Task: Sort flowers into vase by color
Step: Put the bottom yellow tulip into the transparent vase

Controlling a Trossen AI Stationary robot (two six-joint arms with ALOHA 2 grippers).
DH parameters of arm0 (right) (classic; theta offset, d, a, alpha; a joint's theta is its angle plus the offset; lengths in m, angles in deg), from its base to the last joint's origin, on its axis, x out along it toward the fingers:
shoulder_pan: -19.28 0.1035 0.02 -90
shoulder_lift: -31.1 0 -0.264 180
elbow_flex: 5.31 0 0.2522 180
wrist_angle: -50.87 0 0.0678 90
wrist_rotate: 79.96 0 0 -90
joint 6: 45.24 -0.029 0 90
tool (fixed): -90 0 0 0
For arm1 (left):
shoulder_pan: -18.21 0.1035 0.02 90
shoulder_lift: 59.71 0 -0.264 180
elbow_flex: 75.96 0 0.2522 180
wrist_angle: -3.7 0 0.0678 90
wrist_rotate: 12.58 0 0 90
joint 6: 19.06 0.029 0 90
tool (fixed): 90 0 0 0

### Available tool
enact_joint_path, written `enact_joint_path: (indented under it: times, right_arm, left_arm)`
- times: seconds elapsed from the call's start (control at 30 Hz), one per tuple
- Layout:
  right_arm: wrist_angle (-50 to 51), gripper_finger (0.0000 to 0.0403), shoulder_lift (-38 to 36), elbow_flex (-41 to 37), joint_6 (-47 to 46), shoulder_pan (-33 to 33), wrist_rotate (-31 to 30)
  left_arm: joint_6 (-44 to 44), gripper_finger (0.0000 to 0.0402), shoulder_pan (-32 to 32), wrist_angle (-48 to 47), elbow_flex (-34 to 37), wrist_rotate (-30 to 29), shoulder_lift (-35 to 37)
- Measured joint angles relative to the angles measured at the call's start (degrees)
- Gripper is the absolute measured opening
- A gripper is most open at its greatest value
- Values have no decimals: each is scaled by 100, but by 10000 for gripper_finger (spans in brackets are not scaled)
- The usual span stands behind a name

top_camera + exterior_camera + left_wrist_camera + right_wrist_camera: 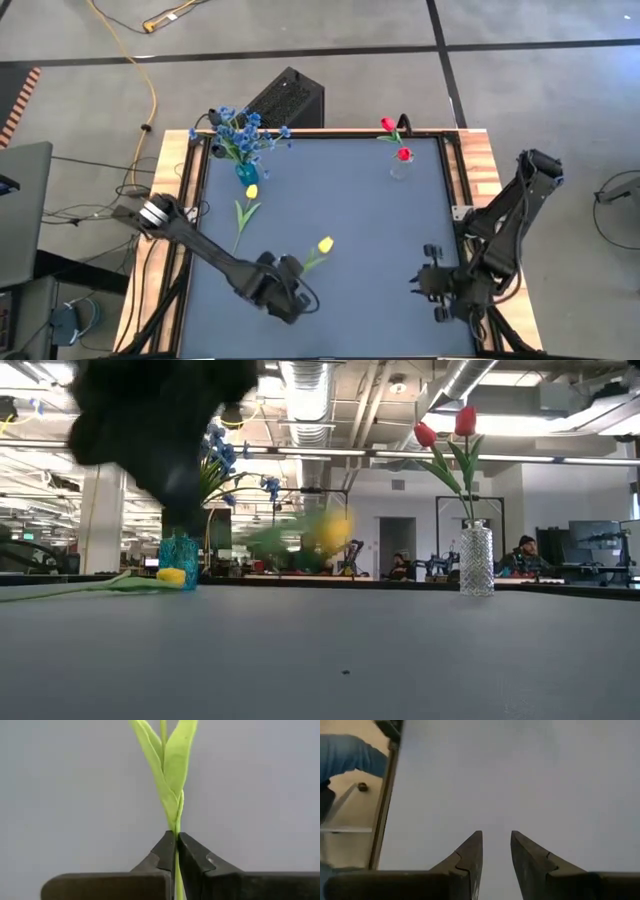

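Observation:
My left gripper (pixel 300 272) is shut on the stem of a yellow tulip (pixel 325 244) near the table's front middle; the tulip shows blurred in the low view (pixel 330 532). A second yellow tulip (pixel 251 191) lies flat on the table beside the blue vase (pixel 246 172), which holds the blue flowers (pixel 240 130). Two red tulips (pixel 393 135) stand in the clear vase (pixel 401 168) at the far right. My right gripper (pixel 428 268) is open and empty near the front right. My left gripper pinches the yellow tulip's thin green stem (pixel 176 827) between its two fingertips, just below where the leaves fork. The fingers lie along the stem. In the low view the blossom (pixel 332 530) is lifted clear of the table.
A black box (pixel 285 98) stands behind the table's far edge. Black rails (pixel 480 160) frame the grey mat. Free mat lies between the two vases and in the table's middle.

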Motion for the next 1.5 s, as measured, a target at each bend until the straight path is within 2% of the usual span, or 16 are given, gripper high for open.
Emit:
enact_joint_path:
  times: [0.1,0.2,0.27,0.33,0.5,0.63,0.73,0.8,0.9,1.03,1.1,1.27,1.37,1.5]
  right_arm:
    - [-790,125,13,-423,735,263,-554]
    - [-1659,115,-340,-1141,607,421,-898]
    - [-2580,108,-615,-1756,585,473,-1104]
    - [-3582,103,-862,-2407,748,445,-1270]
    - [-6282,102,-1136,-3452,1831,148,-1325]
    - [-7284,108,-1053,-3674,2685,-271,-1344]
    - [-7831,124,-865,-3688,3314,-699,-1344]
    - [-8521,143,-675,-3688,3825,-1007,-1227]
    - [-9781,183,-245,-3686,4526,-1528,-549]
    - [-10740,238,341,-3602,4795,-2209,150]
    - [-10930,256,647,-3477,4795,-2547,423]
    - [-10984,267,1203,-2969,4793,-3229,1870]
    - [-10976,266,1322,-2781,4798,-3402,2129]
    - [-10979,265,1345,-2695,4812,-3506,2139]
  left_arm:
    - [603,0,111,111,4,-725,436]
    - [1486,0,193,712,82,-1490,914]
    - [2367,0,263,1478,287,-1673,1145]
    - [3214,0,402,2384,598,-1462,1224]
    - [5067,0,813,5292,1382,-169,1242]
    - [6013,0,946,7406,1836,531,1248]
    - [6564,0,1015,8491,2055,807,1255]
    - [6749,0,1067,8835,2135,833,1259]
    - [6801,0,1172,8974,2163,852,1259]
    - [6763,0,1328,9021,2163,1025,1259]
    - [6763,0,1396,9048,2163,1092,1259]
    - [6774,0,1566,9033,2163,1246,1259]
    - [6893,0,1614,9036,2163,1329,1259]
    - [7033,0,1618,9068,2163,1319,1259]
